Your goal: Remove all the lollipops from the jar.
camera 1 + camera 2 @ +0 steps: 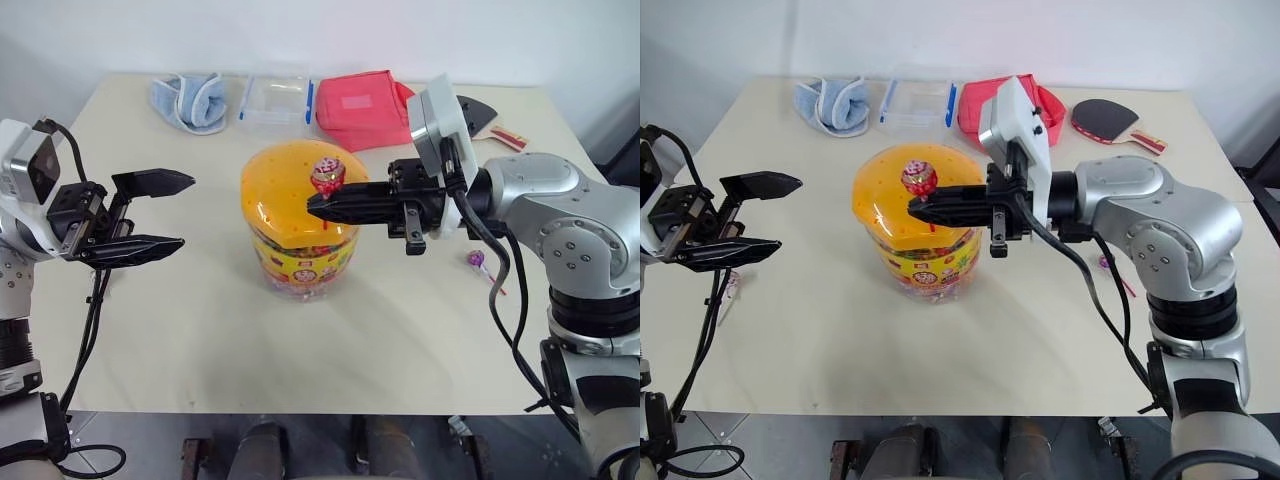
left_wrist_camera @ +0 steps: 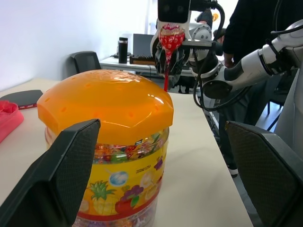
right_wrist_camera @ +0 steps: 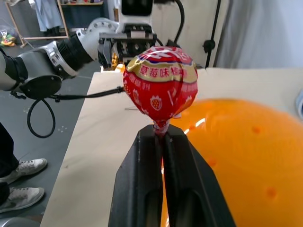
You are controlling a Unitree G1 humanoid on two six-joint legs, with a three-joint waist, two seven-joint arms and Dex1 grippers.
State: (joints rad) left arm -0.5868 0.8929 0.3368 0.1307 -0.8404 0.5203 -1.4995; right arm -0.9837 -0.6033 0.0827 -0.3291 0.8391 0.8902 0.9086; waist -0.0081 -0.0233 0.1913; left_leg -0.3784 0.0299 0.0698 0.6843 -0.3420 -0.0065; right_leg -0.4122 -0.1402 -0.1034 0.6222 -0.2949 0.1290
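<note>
Red-stick lollipop (image 1: 327,176) pinched in my right tool (image 1: 318,206), just above jar (image 1: 298,215) lid. Purple one (image 1: 476,260) on counter (image 1: 200,340) right of jar. Left tool (image 1: 168,212) spread, idle. Third on counter near left tool.

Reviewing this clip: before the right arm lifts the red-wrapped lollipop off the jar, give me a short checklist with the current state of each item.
1. Right claw shut on the lollipop just below its wrapped head: ok.
2. Stick free of the jar: cannot tell; in the left wrist view its red stick still reaches the orange lid.
3. Left claw open and standing clear of the jar on its left side: ok.
4. Jar upright on the table, lid seated: ok.
5. Drop area: a purple lollipop already lies on the table to the jar's right; room beside it: ok.
6. Other lollipops left in the lid: cannot tell.
</note>
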